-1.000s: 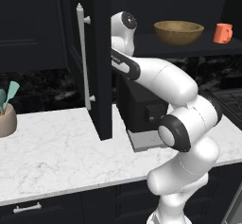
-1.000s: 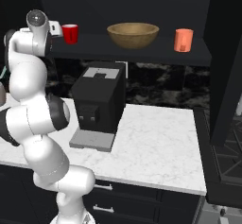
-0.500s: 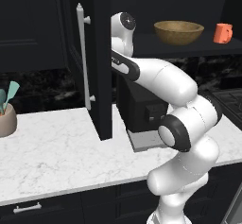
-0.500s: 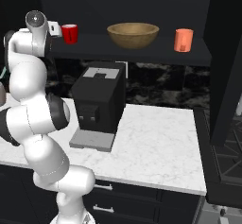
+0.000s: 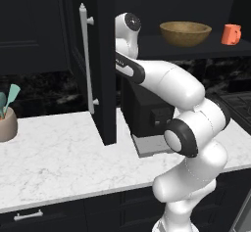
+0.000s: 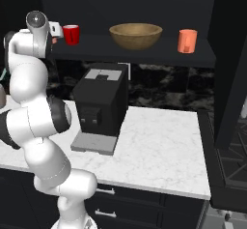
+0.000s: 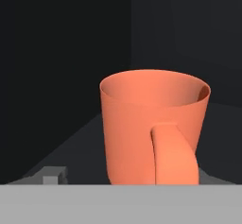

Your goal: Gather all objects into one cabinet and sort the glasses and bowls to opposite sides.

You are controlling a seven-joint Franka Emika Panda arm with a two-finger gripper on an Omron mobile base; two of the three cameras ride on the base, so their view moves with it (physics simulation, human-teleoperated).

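Coral-orange mug, smooth matte, handle facing the camera, stands upright on the dark cabinet shelf right in front of the gripper; jaw spread can't be told from the frames, nothing visibly pinched. Same shelf: glossy red mug at left, wide shallow wooden bowl mid, orange cylindrical cup right. Left base view adds the cup's handle and the open door's silver bar handle.

I saw a tan wooden bowl, a glossy red mug, coral-orange mugs, a black cabinet, and white marbled counter.
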